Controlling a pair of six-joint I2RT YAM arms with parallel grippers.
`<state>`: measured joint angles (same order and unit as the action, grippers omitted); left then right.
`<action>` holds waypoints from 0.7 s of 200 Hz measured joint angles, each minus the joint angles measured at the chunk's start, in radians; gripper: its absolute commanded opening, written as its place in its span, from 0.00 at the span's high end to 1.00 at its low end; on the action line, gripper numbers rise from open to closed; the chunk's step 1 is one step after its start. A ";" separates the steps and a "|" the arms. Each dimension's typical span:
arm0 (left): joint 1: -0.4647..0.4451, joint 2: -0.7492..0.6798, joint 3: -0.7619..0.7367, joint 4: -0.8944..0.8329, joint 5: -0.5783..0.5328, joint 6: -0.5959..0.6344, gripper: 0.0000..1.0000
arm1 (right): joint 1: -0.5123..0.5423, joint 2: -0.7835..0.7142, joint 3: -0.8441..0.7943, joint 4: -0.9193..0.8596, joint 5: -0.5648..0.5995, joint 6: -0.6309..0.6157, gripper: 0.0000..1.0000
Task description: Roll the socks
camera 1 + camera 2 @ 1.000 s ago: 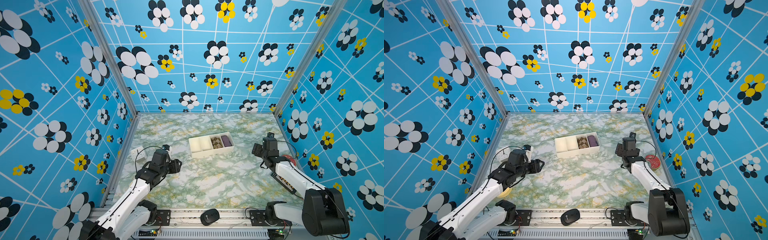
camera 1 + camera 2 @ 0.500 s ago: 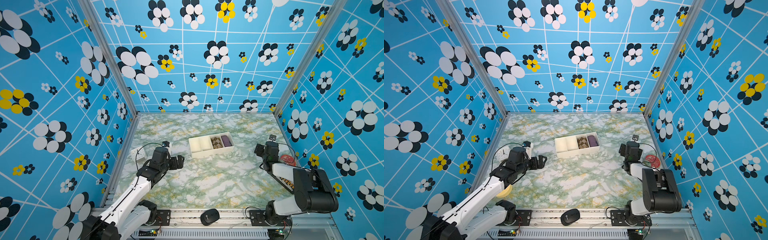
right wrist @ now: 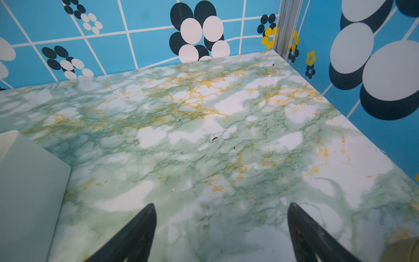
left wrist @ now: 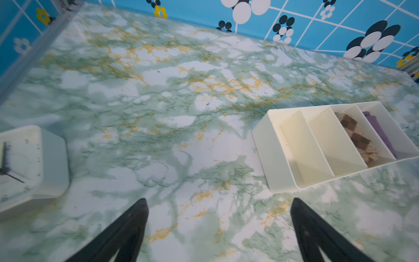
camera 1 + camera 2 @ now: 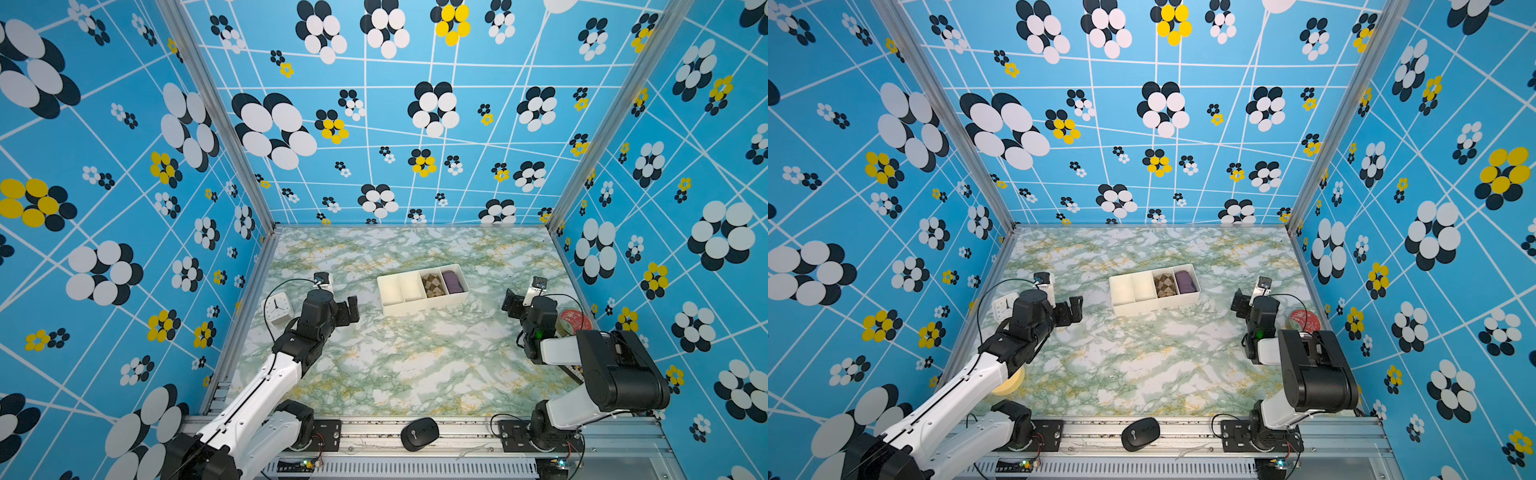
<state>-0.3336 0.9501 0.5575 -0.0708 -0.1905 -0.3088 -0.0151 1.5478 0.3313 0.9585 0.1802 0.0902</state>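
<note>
A green-and-white marbled counter (image 5: pixel 415 365) with yellow veins fills the floor of the booth. Bright blue walls printed with white lines and black, white and yellow flowers enclose it: back wall (image 5: pixel 415 124) at 12 o'clock, left wall (image 5: pixel 83 208) at 9, right wall (image 5: pixel 685 208) at 3. Aluminium posts (image 5: pixel 218 116) mark the far corners; a metal rail (image 5: pixel 374 428) edges 6 o'clock. Lighting is even.

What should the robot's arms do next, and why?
Probably just draw back to rest: the tan knit socks with brown diamonds already lie bundled in the white divided plastic tray, and the left gripper and right gripper stand open, empty, clear of it.
</note>
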 measured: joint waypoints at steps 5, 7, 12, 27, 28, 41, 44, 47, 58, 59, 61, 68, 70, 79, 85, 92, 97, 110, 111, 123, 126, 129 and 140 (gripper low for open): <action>0.000 0.000 -0.003 0.011 -0.031 0.024 0.01 | 0.002 0.000 0.002 0.002 0.001 -0.001 0.07; 0.000 0.001 -0.005 0.017 -0.043 0.034 0.01 | 0.003 0.000 0.003 0.003 0.001 -0.001 0.06; 0.001 0.003 -0.013 0.037 -0.073 0.061 0.01 | 0.005 0.000 0.004 0.003 0.003 -0.002 0.06; 0.016 0.019 -0.063 0.138 -0.150 0.146 0.01 | 0.006 0.000 0.006 0.004 0.005 -0.002 0.06; 0.018 0.020 -0.066 0.145 -0.151 0.149 0.01 | 0.006 0.000 0.006 0.004 0.005 -0.002 0.06; 0.061 0.045 -0.147 0.270 -0.180 0.191 0.01 | 0.006 0.000 0.006 0.004 0.008 -0.002 0.06; 0.081 0.057 -0.173 0.312 -0.175 0.198 0.01 | 0.006 0.000 0.006 0.004 0.008 -0.002 0.06; 0.097 0.064 -0.194 0.344 -0.173 0.198 0.01 | 0.006 0.000 0.006 0.004 0.008 -0.002 0.06; 0.177 0.114 -0.269 0.465 -0.137 0.197 0.01 | 0.006 0.000 0.006 0.003 0.008 -0.002 0.06; 0.182 0.117 -0.273 0.472 -0.134 0.196 0.01 | 0.006 0.000 0.006 0.003 0.008 -0.002 0.06; 0.195 0.130 -0.283 0.492 -0.127 0.196 0.01 | 0.006 0.000 0.006 0.003 0.009 -0.002 0.06; 0.238 0.182 -0.304 0.549 -0.108 0.194 0.01 | 0.006 0.000 0.006 0.003 0.009 -0.002 0.06; 0.249 0.201 -0.306 0.561 -0.106 0.195 0.01 | 0.006 0.000 0.006 0.004 0.008 -0.002 0.06; 0.276 0.272 -0.301 0.615 -0.088 0.197 0.01 | 0.006 0.000 0.006 0.003 0.008 -0.002 0.06; 0.285 0.323 -0.285 0.644 -0.071 0.206 0.01 | 0.006 0.000 0.006 0.003 0.009 -0.002 0.06; 0.288 0.376 -0.259 0.673 -0.045 0.219 0.01 | 0.006 0.000 0.006 0.004 0.008 -0.002 0.06; 0.290 0.408 -0.236 0.687 -0.027 0.226 0.01 | 0.006 0.000 0.006 0.003 0.009 -0.002 0.05; 0.291 0.480 -0.172 0.721 0.021 0.247 0.01 | 0.006 0.000 0.006 0.003 0.009 -0.002 0.04; 0.291 0.488 -0.165 0.727 0.024 0.251 0.01 | 0.006 0.000 0.006 0.003 0.009 -0.003 0.04; 0.293 0.542 -0.136 0.800 0.068 0.263 0.01 | 0.006 0.000 0.006 0.003 0.009 -0.003 0.03; 0.293 0.550 -0.137 0.818 0.073 0.269 0.01 | 0.006 0.000 0.006 0.003 0.009 -0.003 0.03; 0.293 0.562 -0.140 0.843 0.084 0.274 0.01 | 0.006 0.000 0.006 0.003 0.009 -0.003 0.02; 0.292 0.579 -0.155 0.881 0.104 0.288 0.01 | 0.006 0.000 0.006 0.004 0.009 -0.005 0.01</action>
<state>-0.0414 1.5288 0.4023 0.8101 -0.0864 -0.0212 -0.0086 1.5478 0.3374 0.9623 0.1890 0.0849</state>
